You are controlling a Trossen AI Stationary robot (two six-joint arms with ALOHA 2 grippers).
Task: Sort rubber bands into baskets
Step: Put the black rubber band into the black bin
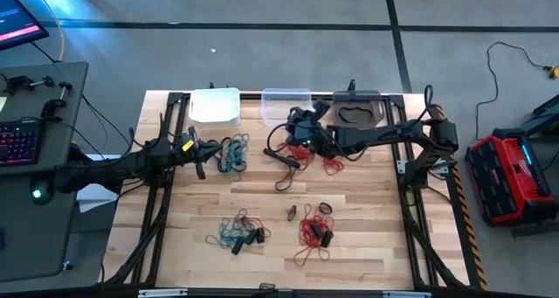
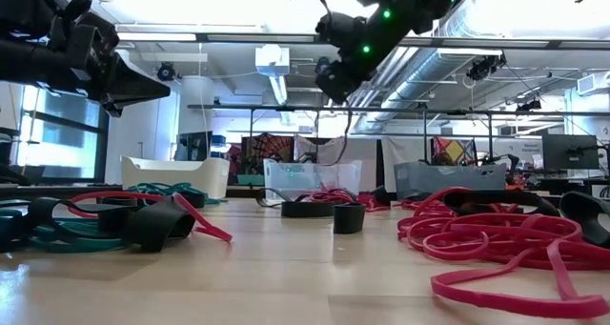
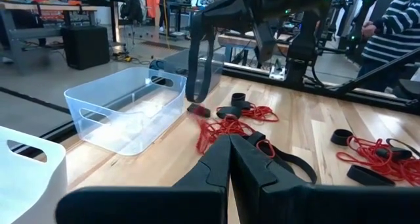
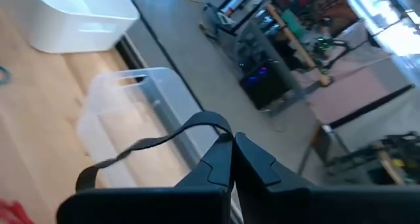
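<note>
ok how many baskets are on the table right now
3, in a row along the far edge: the white basket toward the left arm's side, the clear basket in the middle, the dark grey basket toward the right arm's side, partly covered by that arm.

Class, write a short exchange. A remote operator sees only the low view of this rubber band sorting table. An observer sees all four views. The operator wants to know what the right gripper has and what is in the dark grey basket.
Operator: In the low view I see both arms overhead. Does the right gripper hold anything?
Observer: Yes. The right gripper is shut on a black rubber band, which hangs from it in a loop.
Operator: The dark grey basket's wall hides its inside from me. Is anything in it?
Observer: Seen from above, the dark grey basket has one black band lying on its floor.
</note>
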